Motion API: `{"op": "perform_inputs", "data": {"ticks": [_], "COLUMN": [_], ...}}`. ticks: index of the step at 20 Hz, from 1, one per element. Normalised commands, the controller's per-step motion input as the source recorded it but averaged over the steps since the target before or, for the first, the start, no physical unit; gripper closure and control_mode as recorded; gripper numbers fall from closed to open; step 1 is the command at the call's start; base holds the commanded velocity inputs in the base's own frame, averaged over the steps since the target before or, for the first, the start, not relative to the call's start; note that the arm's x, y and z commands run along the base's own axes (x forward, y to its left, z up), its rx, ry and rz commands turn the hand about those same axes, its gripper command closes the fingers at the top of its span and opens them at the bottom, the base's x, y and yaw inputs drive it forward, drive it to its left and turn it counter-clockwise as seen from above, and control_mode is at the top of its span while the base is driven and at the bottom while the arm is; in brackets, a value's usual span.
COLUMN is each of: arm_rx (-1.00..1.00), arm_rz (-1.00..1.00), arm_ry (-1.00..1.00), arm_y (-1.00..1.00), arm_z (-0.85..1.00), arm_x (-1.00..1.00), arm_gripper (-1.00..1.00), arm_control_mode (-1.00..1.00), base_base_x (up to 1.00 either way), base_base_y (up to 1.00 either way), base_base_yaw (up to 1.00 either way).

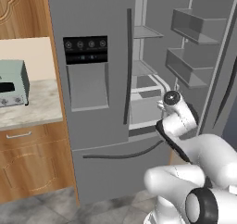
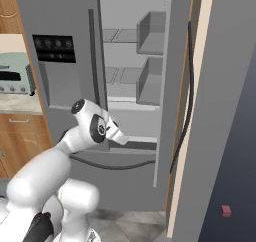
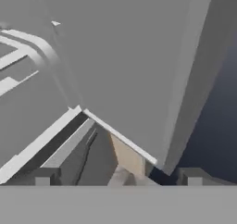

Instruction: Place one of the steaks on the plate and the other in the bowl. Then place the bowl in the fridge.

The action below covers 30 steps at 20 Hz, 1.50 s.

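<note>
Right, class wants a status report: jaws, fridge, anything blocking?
Gripper open, holding nothing. Fridge right door swung wide, shelves bare. Arm low at the opening, nothing blocking.

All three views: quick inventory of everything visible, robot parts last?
fridge: one, grey metal, centre; right door swung open, left door shut.
dispenser panel: one, black, on the shut left door.
shelves: several, grey, inside the fridge.
door bins: two, grey, on the open door.
toaster oven: one, pale green, on the counter at left.
counter: one, light marble, over wooden cabinets.
gripper: one, dark tips, jaws open, before the open fridge.
</note>
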Motion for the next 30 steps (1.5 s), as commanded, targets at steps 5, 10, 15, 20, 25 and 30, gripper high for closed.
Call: {"op": "perform_inputs", "data": {"ticks": [5,10,15,20,25,30], "arm_rx": [0.15,0.21,-0.19,-0.26,-0.01,-0.05], "arm_rz": [0.69,0.6,0.25,0.01,0.01,0.0], "arm_ry": [0.32,0.42,0.12,-0.49,-0.17,-0.17], "arm_y": [0.76,0.54,0.4,0.2,0.28,0.43], "arm_z": [0.29,0.78,0.71,-0.02,0.65,0.54], "arm_x": [-0.22,-0.02,-0.04,0.1,0.29,0.25], "arm_gripper": [-1.0,-1.0,-1.0,-1.0,-1.0,-1.0], "arm_control_mode": [-1.0,-1.0,-1.0,-1.0,-1.0,-1.0], "base_base_x": [0.0,0.0,0.0,0.0,0.0,0.0], "base_base_y": [0.0,0.0,0.0,0.0,0.0,0.0], "base_base_yaw": [0.0,0.0,0.0,0.0,0.0,0.0]}}
